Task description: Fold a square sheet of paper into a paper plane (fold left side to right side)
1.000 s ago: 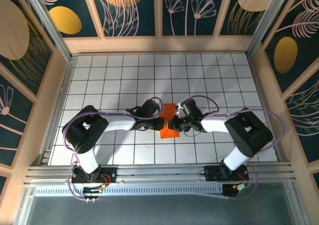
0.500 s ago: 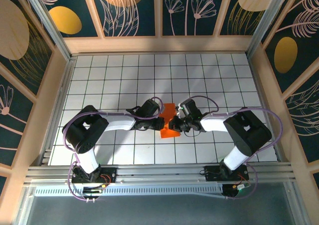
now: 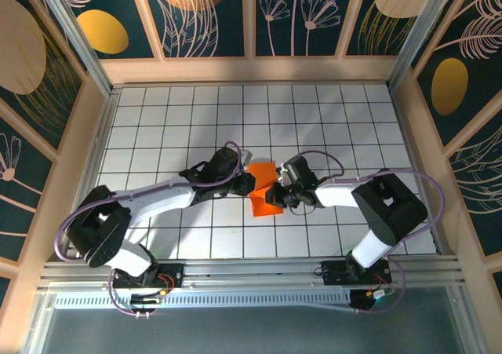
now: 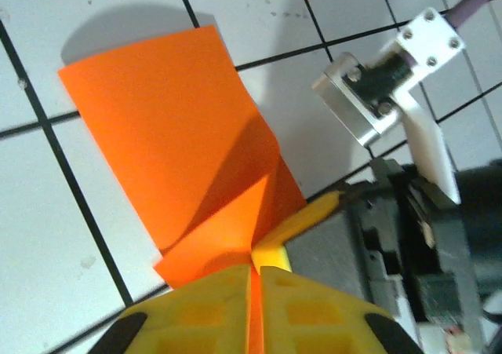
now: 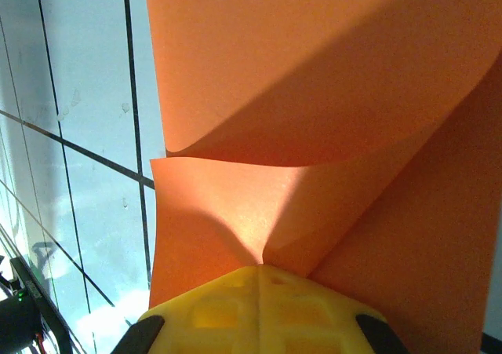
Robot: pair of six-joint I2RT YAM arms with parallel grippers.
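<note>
Nothing lies around your paper but your own arms. The left gripper hovers empty above its left edge, and the right gripper pinches the opposite side, its wrist body crowding the sheet. The paper sits near the middle of the table, bright orange and plain, doubled over itself in a soft curl, with the pinched part lifted. The table is white tile with dark grid lines. Dark floral walls in wooden frames surround it, and a metal rail runs along the near edge.
</note>
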